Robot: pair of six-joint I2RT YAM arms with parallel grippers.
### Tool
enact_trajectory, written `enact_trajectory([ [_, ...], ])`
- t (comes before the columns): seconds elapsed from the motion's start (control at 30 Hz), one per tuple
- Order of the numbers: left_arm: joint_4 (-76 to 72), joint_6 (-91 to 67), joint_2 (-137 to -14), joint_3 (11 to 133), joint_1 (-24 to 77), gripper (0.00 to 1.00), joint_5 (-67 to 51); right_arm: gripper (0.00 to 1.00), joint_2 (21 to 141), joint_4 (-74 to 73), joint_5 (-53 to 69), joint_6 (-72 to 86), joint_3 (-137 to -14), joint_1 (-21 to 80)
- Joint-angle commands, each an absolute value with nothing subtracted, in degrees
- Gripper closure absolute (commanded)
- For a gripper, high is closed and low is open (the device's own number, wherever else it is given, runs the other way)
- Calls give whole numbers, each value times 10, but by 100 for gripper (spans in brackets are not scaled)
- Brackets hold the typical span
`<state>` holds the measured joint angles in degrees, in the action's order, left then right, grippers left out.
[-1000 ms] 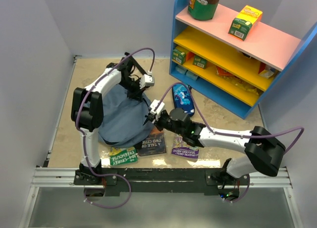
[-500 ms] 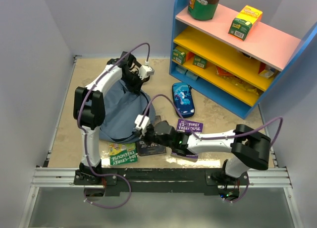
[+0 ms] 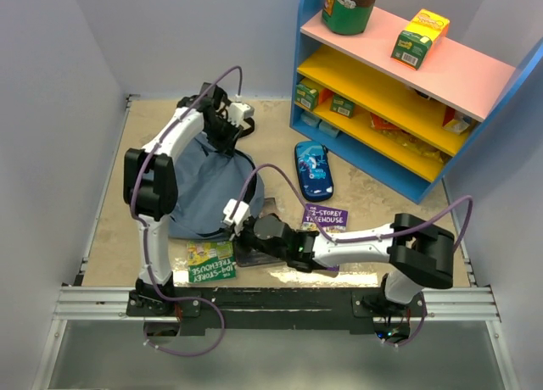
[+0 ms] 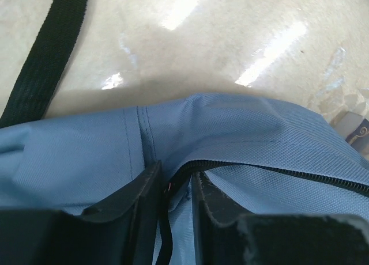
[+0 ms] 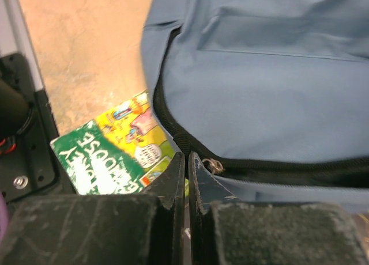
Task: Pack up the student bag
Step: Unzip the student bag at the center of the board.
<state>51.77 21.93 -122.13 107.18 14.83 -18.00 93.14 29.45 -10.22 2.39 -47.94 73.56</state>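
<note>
The student bag (image 3: 202, 191), slate-blue with a black zipper, lies left of centre on the table. My left gripper (image 3: 231, 125) is opening at the bag's far edge; in the left wrist view (image 4: 176, 181) its jaws are around the blue fabric and the zipper end (image 4: 173, 187). My right gripper (image 3: 232, 221) is at the bag's near right edge; in the right wrist view (image 5: 185, 159) its jaws are pressed together at the zipper line (image 5: 190, 147), with a small metal pull ring (image 5: 215, 166) right beside the fingertip. What sits between the jaws is mostly hidden.
A green book (image 3: 210, 263) lies near the bag's front and also shows in the right wrist view (image 5: 109, 155). A dark book (image 3: 254, 253) lies under my right arm, a purple book (image 3: 325, 218) to its right. A dark-blue pencil case (image 3: 313, 169) and a blue shelf unit (image 3: 399, 110) stand right.
My right gripper has moved left and nearer along the bag's near edge, uncovering the purple book. My left gripper has shifted slightly farther and left with the bag's edge.
</note>
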Motion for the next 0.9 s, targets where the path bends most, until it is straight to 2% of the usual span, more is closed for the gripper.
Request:
enact_trajectory([
  [0.0, 491, 163, -1179, 1116, 80, 68, -170, 100, 875, 322, -126, 65, -457, 692],
  [0.1, 501, 153, -1173, 1121, 45, 69, -177, 100, 867, 322, -125, 81, -454, 661],
  [0.23, 505, 181, -1137, 1063, 37, 68, -185, 100, 888, 309, -116, 81, -479, 631],
  [0.37, 560, 277, -1096, 1043, 39, 65, -240, 100, 920, 291, -92, 73, -515, 608],
  [0.43, 577, 307, -1070, 1030, 39, 52, -266, 100, 924, 291, -90, 70, -519, 600],
  [0.5, 585, 350, -1050, 1023, 39, 33, -281, 100, 925, 291, -87, 70, -521, 597],
  [0.57, 597, 397, -1045, 1027, 40, 30, -303, 100, 926, 292, -88, 71, -521, 595],
  [0.6, 609, 415, -1036, 1027, 42, 24, -314, 100, 927, 291, -86, 71, -521, 594],
  [0.67, 606, 471, -1019, 1006, 51, 22, -344, 100, 926, 292, -84, 74, -519, 594],
  [0.7, 578, 488, -993, 989, 66, 0, -351, 100, 925, 292, -83, 76, -518, 594],
  [0.87, 446, 573, -923, 828, 136, 0, -354, 100, 916, 306, -70, 81, -500, 595],
])
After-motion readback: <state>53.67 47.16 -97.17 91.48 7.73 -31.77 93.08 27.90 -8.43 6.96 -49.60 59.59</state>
